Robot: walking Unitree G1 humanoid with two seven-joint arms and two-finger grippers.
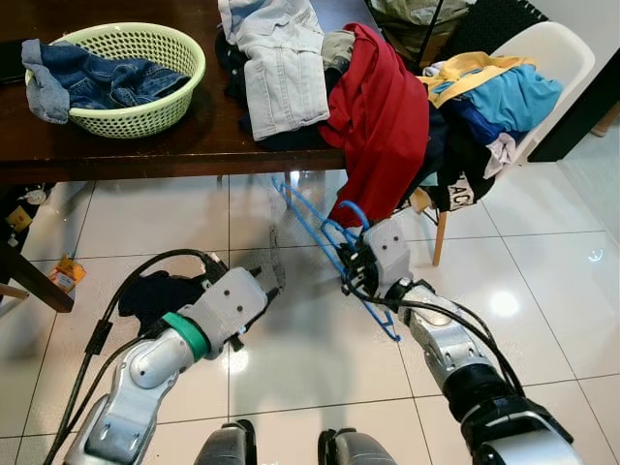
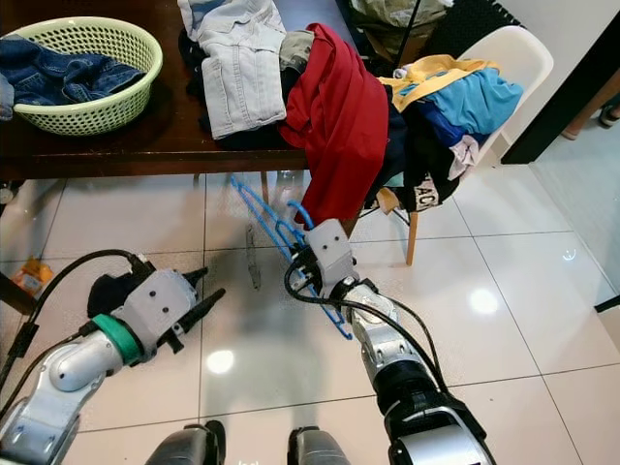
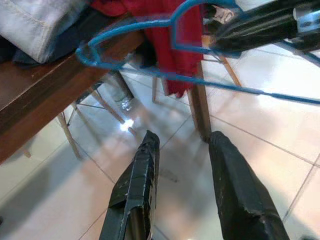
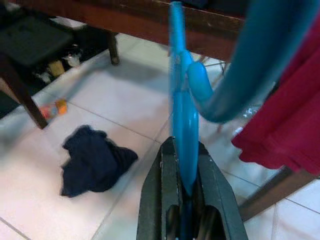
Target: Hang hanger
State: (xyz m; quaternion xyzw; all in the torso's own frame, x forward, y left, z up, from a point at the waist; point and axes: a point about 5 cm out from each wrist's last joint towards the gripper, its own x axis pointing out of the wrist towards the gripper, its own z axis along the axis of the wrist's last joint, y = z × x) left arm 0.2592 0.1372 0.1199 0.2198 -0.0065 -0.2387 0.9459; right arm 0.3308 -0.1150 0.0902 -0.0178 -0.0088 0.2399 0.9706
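Blue hanger (image 1: 329, 247) pinched between right gripper (image 4: 189, 187) fingers, left gripper (image 3: 182, 165) fingers apart beneath it

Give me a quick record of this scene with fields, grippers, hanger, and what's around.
right gripper: shut on blue plastic hanger, held above the tiled floor
left gripper: open, holding nothing, beside the hanger
table: dark wooden table with green plastic basket of jeans, red shirt draped off its edge
floor: dark cloth
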